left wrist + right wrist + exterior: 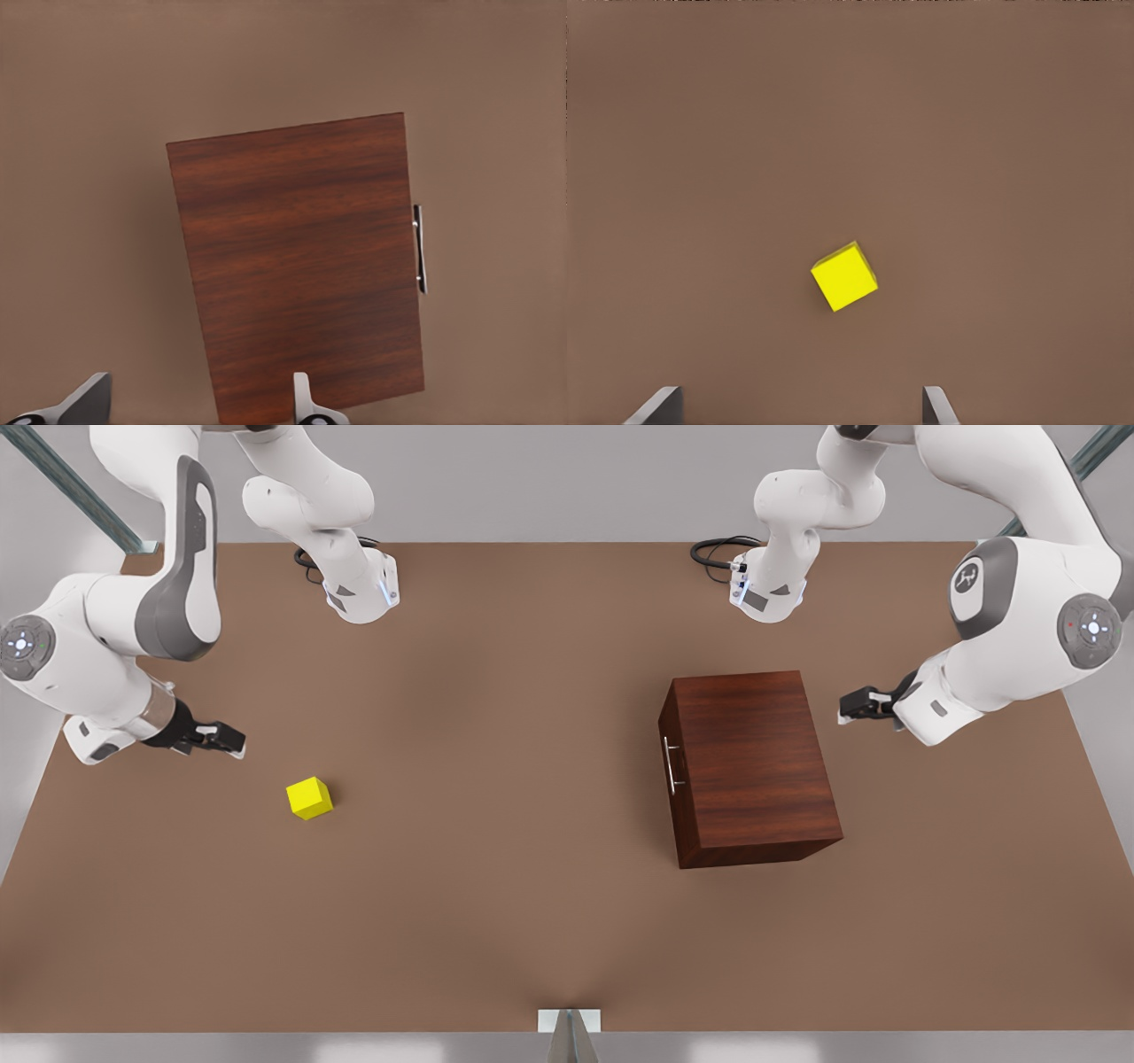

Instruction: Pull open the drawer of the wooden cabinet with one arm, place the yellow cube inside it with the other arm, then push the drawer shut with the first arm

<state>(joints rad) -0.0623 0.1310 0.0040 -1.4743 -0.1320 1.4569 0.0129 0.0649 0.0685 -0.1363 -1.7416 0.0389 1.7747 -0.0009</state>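
The wooden cabinet [753,753] [301,266] stands on the table at the front view's right. Its drawer [670,779] is shut, and the silver handle [673,766] [419,248] faces the front view's left. My left gripper [846,710] [197,403] hovers open just behind the cabinet's back side, on the front view's right. The yellow cube [309,797] [844,276] rests on the table at the front view's left. My right gripper [235,742] [799,405] is open, above and a little to the left of the cube, holding nothing.
The brown table [496,903] spreads wide between cube and cabinet. Both arm bases [363,589] [769,593] with black cables stand at the back edge. A small grey mount [569,1020] sits at the front edge.
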